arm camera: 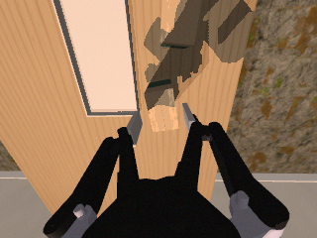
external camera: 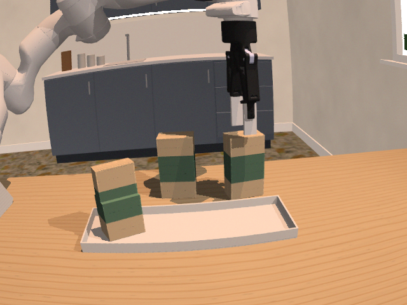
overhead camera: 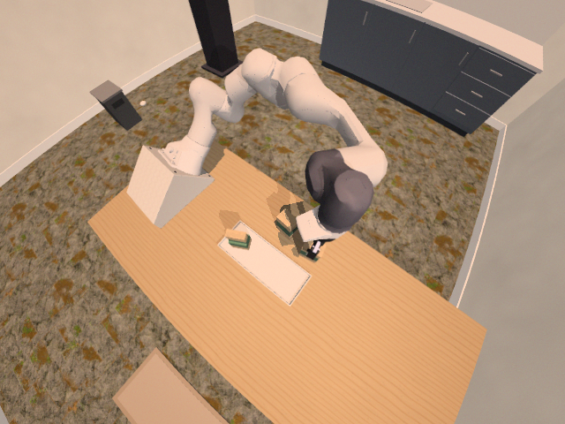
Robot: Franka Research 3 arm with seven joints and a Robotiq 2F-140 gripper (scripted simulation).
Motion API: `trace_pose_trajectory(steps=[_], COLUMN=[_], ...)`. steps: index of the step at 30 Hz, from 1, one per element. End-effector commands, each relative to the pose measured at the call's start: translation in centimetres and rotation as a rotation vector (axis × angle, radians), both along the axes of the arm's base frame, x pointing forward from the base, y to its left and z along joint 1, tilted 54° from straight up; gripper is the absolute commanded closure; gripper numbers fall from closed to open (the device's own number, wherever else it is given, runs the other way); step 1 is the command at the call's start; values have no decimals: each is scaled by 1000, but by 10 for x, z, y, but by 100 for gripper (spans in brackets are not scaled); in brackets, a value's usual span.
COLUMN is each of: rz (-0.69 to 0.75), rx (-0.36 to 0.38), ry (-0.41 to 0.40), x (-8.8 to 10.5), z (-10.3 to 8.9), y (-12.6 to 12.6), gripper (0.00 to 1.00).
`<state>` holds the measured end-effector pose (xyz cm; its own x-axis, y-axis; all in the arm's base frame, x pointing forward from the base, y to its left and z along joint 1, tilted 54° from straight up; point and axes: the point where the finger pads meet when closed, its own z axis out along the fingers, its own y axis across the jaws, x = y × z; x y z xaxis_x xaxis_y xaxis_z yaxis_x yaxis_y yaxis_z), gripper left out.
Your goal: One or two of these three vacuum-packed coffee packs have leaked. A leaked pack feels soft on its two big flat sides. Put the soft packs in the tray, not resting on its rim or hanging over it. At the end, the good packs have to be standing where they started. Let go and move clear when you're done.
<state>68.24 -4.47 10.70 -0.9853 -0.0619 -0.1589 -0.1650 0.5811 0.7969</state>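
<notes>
Half-parted, the Robotiq claw (external camera: 243,126) is hung point-down over the right-hand coffee pack (external camera: 244,164), with nothing clamped between its pads; in the wrist view the two grey fingertips are seen on either side of the pack's tan top (arm camera: 163,119). Whether the pads touch the pack's sides cannot be made out from any view.

From the top camera this pack is almost wholly hidden under the dark wrist housing (overhead camera: 340,192), and only part of the middle coffee pack (overhead camera: 286,222) is shown. In the wrist view the middle pack is lost in blocky shadow.

All three packs are box-shaped bricks, tan like kraft paper, with a dark green band round the waist. The middle pack (external camera: 175,164) and the right one are stood upright on the wood-grain table (external camera: 328,229), just behind the tray (external camera: 187,244), near each other but apart. The third pack (external camera: 117,198) is set inside the tray at its left end, tilted, its band creased by a line.

The tray is shallow, rectangular and pale, with a thin raised grey rim. The arm's upper links are cut off by the exterior frame
</notes>
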Motion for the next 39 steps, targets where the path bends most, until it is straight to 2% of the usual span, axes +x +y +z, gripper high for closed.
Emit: trace_pose_trajectory(steps=[1,26,39], rz=[2,2,2], rx=[1,1,1], ry=[-8,-8,-8], x=[2,4,4], z=[-3,-31,-35], y=[5,44,50], gripper=[45,45,45])
